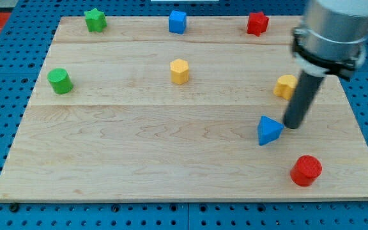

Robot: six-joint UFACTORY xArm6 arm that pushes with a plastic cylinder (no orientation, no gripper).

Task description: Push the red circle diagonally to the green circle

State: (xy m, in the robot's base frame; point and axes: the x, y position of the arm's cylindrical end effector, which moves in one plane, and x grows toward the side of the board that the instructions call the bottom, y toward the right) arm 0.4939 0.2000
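Observation:
The red circle [306,170] sits near the board's bottom right corner. The green circle [61,81] sits at the view's left, in the upper half. My tip [292,126] rests just right of the blue triangle [269,130], above and slightly left of the red circle, a short gap apart from it. The rod rises from the tip to the arm's grey body at the view's top right.
A green star [95,20], a blue cube [177,22] and a red star [257,23] line the top edge. A yellow hexagon [179,71] sits mid-board. A yellow block [286,86] is partly hidden behind the rod. The wooden board [139,147] lies on a blue pegboard.

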